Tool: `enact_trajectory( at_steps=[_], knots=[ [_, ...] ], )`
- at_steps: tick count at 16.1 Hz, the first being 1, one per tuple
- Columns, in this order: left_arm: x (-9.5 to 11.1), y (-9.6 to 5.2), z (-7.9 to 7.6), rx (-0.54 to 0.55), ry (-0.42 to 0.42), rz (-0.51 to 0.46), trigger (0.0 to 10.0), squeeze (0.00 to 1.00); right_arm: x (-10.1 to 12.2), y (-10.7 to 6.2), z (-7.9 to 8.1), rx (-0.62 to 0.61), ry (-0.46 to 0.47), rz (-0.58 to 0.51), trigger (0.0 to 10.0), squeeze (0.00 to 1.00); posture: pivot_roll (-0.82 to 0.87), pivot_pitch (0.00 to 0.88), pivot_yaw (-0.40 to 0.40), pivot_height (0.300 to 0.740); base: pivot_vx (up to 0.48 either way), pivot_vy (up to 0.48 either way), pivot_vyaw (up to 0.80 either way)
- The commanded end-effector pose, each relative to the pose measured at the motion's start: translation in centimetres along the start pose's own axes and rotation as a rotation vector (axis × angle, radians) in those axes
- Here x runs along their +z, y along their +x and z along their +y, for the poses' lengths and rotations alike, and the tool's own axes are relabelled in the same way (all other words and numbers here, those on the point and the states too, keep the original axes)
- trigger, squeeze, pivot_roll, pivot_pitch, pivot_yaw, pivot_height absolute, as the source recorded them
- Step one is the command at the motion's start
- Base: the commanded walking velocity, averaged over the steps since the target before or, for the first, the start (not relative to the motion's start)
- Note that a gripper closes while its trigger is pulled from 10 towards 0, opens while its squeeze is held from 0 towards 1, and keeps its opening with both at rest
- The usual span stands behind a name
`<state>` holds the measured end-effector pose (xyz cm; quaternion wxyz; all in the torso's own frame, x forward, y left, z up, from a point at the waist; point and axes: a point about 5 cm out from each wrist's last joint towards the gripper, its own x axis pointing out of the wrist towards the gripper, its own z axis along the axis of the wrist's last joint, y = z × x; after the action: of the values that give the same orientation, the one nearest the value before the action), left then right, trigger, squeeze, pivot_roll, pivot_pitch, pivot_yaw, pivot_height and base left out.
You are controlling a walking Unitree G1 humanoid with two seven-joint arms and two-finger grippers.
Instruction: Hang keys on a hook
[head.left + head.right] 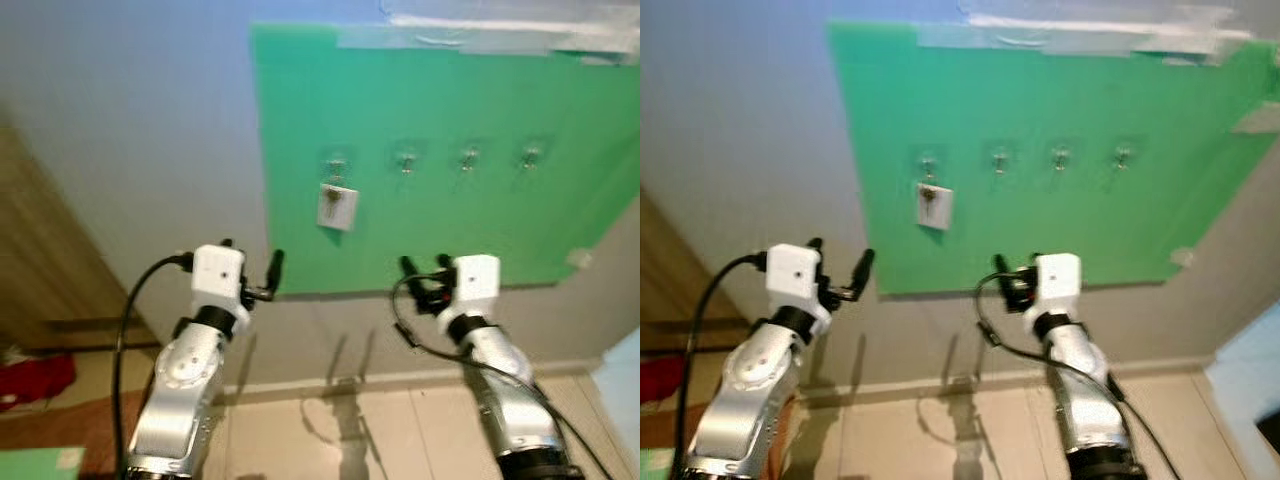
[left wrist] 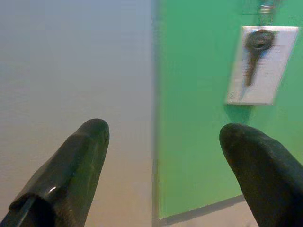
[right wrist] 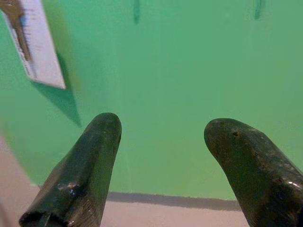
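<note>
Left of green board (image 1: pixel 440 150): bare grey wall, wooden door edge, red item low on floor. Left gripper (image 1: pixel 253 268) raised just left of board's lower-left corner, fingers spread apart, nothing between them.

On board: row of four hooks across middle. Leftmost hook (image 1: pixel 336 162) already carries key (image 2: pixel 254 52) w/ white tag (image 1: pixel 337 207) behind it, hanging straight down, long axis vertical. Other three hooks (image 1: pixel 467 158) bare, as far as can be made out.

Key relation for next move: key lies up and slightly to the right of left gripper, up and to the left of right gripper; left arm nearer by a little. Both wrist views look at board face, key + tag above fingertips.

In front of board's lower edge, toward middle: right gripper (image 1: pixel 424 267), fingers also parted, empty.

No containers visible. Judged from how things lie: task looks done or nearly so, key on hook, both grippers let go and standing off board. Right of board: pale wall, light-blue patch at frame edge. Tape strip along board's top edge.
</note>
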<state>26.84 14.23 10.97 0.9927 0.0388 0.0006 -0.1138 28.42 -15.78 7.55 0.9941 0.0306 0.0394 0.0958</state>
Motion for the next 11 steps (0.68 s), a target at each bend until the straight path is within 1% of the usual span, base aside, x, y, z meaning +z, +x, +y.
enact_trajectory(
  at_steps=[1,3,5,7,11],
  knots=[
    [-0.15,0.12,0.28,0.0,0.015,0.018,10.0,0.0,-0.06,0.28,0.2,-0.006,0.02,0.015,10.0,0.0,-0.01,0.0,0.011,0.736,0.0,0.48,0.0],
    [-0.1,0.17,0.24,-0.001,0.011,0.009,10.0,0.0,-0.28,0.21,0.03,-0.004,0.017,0.032,10.0,0.0,-0.01,0.0,0.011,0.736,0.0,0.414,0.0],
    [-0.02,0.32,0.25,-0.008,0.027,0.008,10.0,0.0,-0.34,0.16,0.27,0.02,0.01,0.039,10.0,0.0,-0.01,0.0,0.008,0.736,0.0,0.0,0.8],
    [-0.01,0.36,0.62,0.004,0.057,0.012,10.0,0.0,-0.46,0.31,0.26,0.018,0.015,0.045,10.0,0.0,0.0,0.0,0.003,0.736,0.0,0.0,0.78],
    [0.0,0.29,0.39,-0.017,0.08,0.007,10.0,0.0,-0.47,0.49,0.35,0.029,0.012,0.049,10.0,0.0,0.01,0.0,-0.004,0.736,0.0,0.0,0.78]
  ],
)
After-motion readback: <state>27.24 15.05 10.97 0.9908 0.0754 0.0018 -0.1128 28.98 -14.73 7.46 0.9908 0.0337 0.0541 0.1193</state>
